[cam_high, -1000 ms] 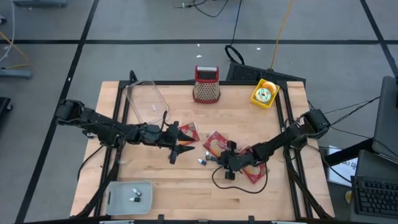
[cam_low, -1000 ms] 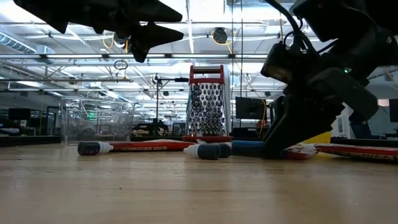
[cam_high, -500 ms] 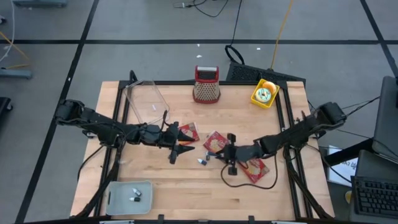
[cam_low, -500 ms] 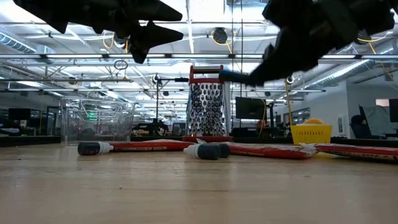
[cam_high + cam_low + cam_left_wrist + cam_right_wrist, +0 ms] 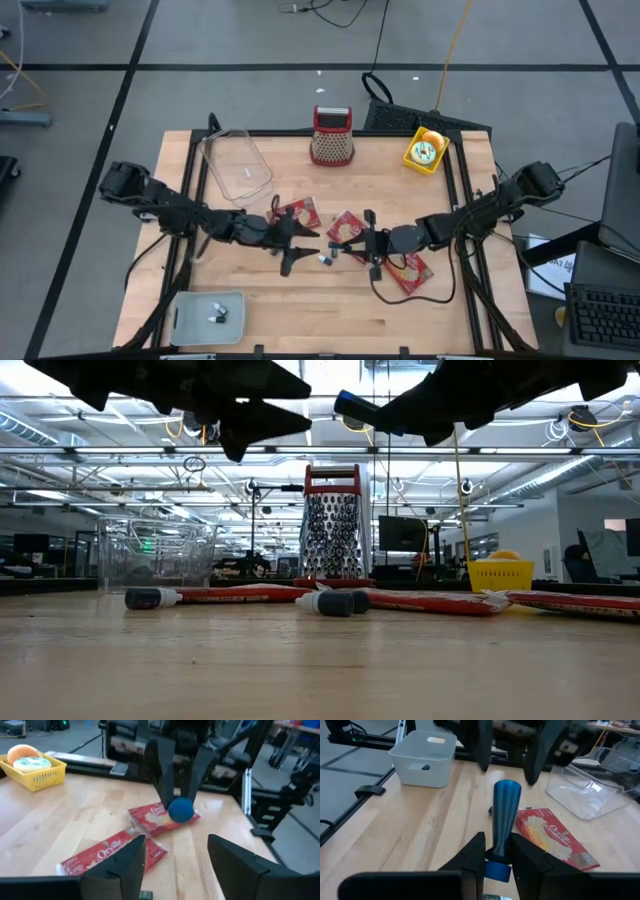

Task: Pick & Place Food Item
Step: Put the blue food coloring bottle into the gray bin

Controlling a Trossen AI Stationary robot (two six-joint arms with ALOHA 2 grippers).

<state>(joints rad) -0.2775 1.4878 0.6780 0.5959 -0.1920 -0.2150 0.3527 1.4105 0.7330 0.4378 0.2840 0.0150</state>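
Over at the front-left corner of the wooden table (image 5: 250, 295): white plastic tray (image 5: 208, 293), a few small bits inside, out of the play. Behind it, near the back-left edge, clear plastic tub (image 5: 237, 168), empty, possibly the drop-off, hard to be sure.

Moving along to the left gripper (image 5: 303, 247): up off the wood, fingers spread apart, nothing between them, aimed at the middle and squarely at the other arm. Looks poised to receive.

Centre now: red popcorn packets (image 5: 347, 228), three of them, lying flat and scattered between and below the two arms, none gripped. Task's food not yet picked, then. At the back edge, red-handled metal grater (image 5: 332, 135), upright, untouched.

On to the right gripper (image 5: 368, 243): raised clear of the table, pinched tight on a slim blue cylinder (image 5: 506, 815) by its near end, far end poking out toward the waiting left fingers. Reads as an offer across, or clutter being cleared, certainly no food.

Far right at the back: yellow plastic basket (image 5: 424, 150), round things inside, well apart from the action.
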